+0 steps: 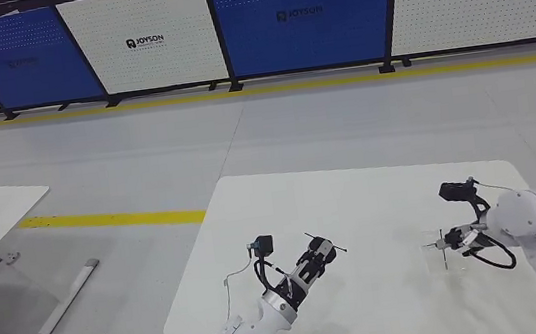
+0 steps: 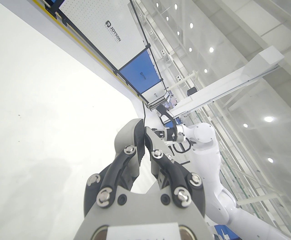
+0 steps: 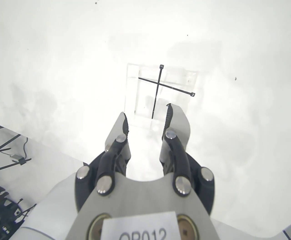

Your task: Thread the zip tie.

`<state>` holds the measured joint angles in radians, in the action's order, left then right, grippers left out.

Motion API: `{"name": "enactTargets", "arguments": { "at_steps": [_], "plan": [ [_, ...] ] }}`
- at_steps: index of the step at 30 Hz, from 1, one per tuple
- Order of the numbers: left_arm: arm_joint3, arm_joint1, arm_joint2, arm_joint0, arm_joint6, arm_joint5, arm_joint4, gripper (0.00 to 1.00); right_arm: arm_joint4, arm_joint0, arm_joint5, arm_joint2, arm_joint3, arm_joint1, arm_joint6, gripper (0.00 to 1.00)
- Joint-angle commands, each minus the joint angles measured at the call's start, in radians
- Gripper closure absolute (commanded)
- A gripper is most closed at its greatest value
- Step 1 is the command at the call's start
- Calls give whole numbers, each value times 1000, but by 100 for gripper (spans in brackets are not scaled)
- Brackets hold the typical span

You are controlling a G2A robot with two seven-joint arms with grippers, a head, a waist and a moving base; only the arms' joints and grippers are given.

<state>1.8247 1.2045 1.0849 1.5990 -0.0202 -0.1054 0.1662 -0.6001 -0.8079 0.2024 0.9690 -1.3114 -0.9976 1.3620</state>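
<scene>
**Left fingers pinched on a strap, right fingers spread over a crossed pair**

We logged the left gripper [image 2: 143, 128] with its fingers [image 2: 136, 134] closed on a thin black zip tie [image 2: 144, 111]. The flat strap stood out past the ribbed black pads. The fingers were grey metal shells on black links with bright round pins. In the top view the strap read as a hairline crossing that gripper, over the robot's left side of the smooth white surface [image 1: 373, 204].

The right gripper [image 3: 147, 110] hung with its fingers apart and holding nothing, above a clear square block [image 3: 188, 77] lying on the surface. Two more black zip ties [image 3: 158, 84] lay crossed on the block, each with a small square head. One pointed tail showed between the spread fingers. In the top view we made these out as a faint dark cross just beside the right gripper.

A white label [image 3: 139, 225] with dark print sat on the gripper base. The blue and white perforated panels [image 1: 299, 12] behind bore small printed marks.
</scene>
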Motion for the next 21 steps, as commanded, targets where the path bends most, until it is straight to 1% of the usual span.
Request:
{"name": "enactTargets", "arguments": {
  "at_steps": [1,4,6,10,13,21],
  "plan": [
    [0,0,0,0,0,0,0,100,-5,18,13,-20,25,-8,-2,61],
    [0,0,0,0,0,0,0,100,-5,43,22,-48,63,-21,-2,60],
    [0,0,0,0,0,0,0,100,-2,58,23,-64,88,-29,-4,63],
    [0,0,0,0,0,0,0,100,6,90,20,-92,143,-45,-9,65],
    [0,0,0,0,0,0,0,100,-2,112,33,-120,181,-59,-10,70],
    [0,0,0,0,0,0,0,100,21,157,3,-174,280,-95,-17,71]
  ]
}}
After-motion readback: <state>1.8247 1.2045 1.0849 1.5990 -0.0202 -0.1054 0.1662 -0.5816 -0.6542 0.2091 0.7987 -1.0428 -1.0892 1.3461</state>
